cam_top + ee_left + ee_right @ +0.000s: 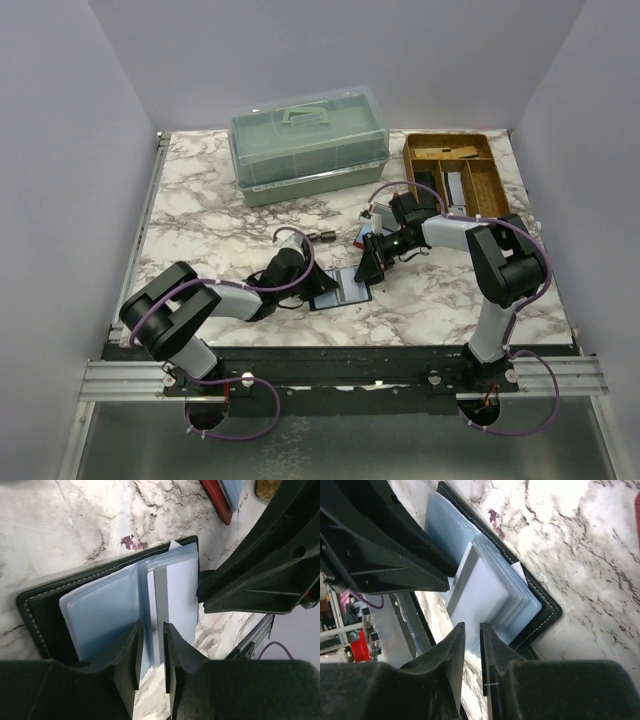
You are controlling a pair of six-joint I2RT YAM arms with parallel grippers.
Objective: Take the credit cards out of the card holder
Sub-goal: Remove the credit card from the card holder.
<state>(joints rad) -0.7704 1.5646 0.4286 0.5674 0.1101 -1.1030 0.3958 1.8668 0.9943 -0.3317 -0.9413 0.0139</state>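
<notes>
Left gripper (152, 627): stands narrowed to a slit at the open black card holder (37, 615); cannot tell any hold. Right gripper (471, 627): likewise, beside glossy pale-blue and grey-striped white credit cards (475, 580) tucked inside.

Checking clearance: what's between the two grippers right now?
The open card holder, blue sleeves showing, lies between left gripper and right gripper; clearest from the left wrist.

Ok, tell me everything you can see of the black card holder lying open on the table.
The black leather-look card holder with pale edge stitching lies open and flat on the marble table. Its pale blue translucent sleeves fan from the spine; a white card with a grey stripe sits in them.
</notes>
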